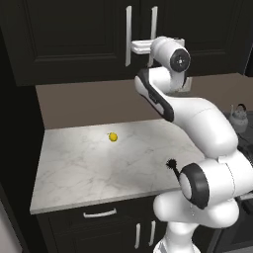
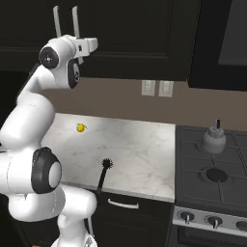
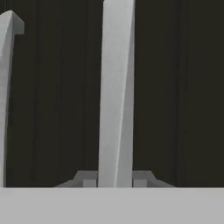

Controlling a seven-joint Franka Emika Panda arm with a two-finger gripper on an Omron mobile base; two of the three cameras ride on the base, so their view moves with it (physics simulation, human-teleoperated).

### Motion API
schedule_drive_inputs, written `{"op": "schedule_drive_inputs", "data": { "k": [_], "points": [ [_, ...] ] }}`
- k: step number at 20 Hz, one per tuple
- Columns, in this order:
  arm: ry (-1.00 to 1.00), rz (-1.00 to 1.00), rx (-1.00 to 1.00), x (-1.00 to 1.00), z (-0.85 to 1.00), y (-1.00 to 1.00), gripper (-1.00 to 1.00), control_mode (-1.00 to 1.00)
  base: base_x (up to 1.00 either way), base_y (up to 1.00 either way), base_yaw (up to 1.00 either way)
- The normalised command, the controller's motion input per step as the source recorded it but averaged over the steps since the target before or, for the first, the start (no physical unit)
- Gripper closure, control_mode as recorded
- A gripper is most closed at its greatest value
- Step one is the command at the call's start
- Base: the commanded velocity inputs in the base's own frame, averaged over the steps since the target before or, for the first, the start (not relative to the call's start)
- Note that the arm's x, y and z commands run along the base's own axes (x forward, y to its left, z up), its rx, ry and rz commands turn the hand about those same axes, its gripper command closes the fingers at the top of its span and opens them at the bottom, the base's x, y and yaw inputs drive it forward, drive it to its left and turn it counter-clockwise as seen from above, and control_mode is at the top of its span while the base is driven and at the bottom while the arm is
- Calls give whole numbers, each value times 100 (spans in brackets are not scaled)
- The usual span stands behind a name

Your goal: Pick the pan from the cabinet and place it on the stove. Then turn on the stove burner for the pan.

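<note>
Silver bar handle (image 3: 114, 92) stands between our gripper's (image 3: 114, 178) fingertips at lower centre of the hand view, jaws closed on it, presumably to open the cabinet (image 1: 74, 34); we take the pan to be inside, unseen. White marble counter (image 1: 89, 168) mid-frame carries a small yellow fruit (image 1: 113, 137); stove (image 2: 212, 178) lower right.

Rendered home kitchen. Shown by: dark panelled cabinet (image 1: 74, 34) on the wall with long silver bar handles (image 1: 128, 35); white marble surface (image 1: 89, 163) over low cabinets with curved pulls (image 1: 100, 214); dark stove (image 2: 212, 178) with knobs (image 2: 187, 218) along its front; small kettle (image 2: 213, 139) on a burner; wall outlets (image 2: 157, 88); lemon (image 1: 113, 137) and dish brush (image 2: 102, 173) on the marble.
</note>
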Motion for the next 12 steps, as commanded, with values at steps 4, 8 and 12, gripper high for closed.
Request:
{"op": "schedule_drive_inputs", "data": {
  "k": [4, 8, 12],
  "points": [
    [-1, 3, 0, -67, 0, -40, 100, -100, 0, 0, 0],
    [2, 5, 0, -66, 6, -39, 100, -100, 0, 0, 0],
    [0, 11, 0, -81, 24, -41, 100, -100, 0, 0, 0]
  ]
}}
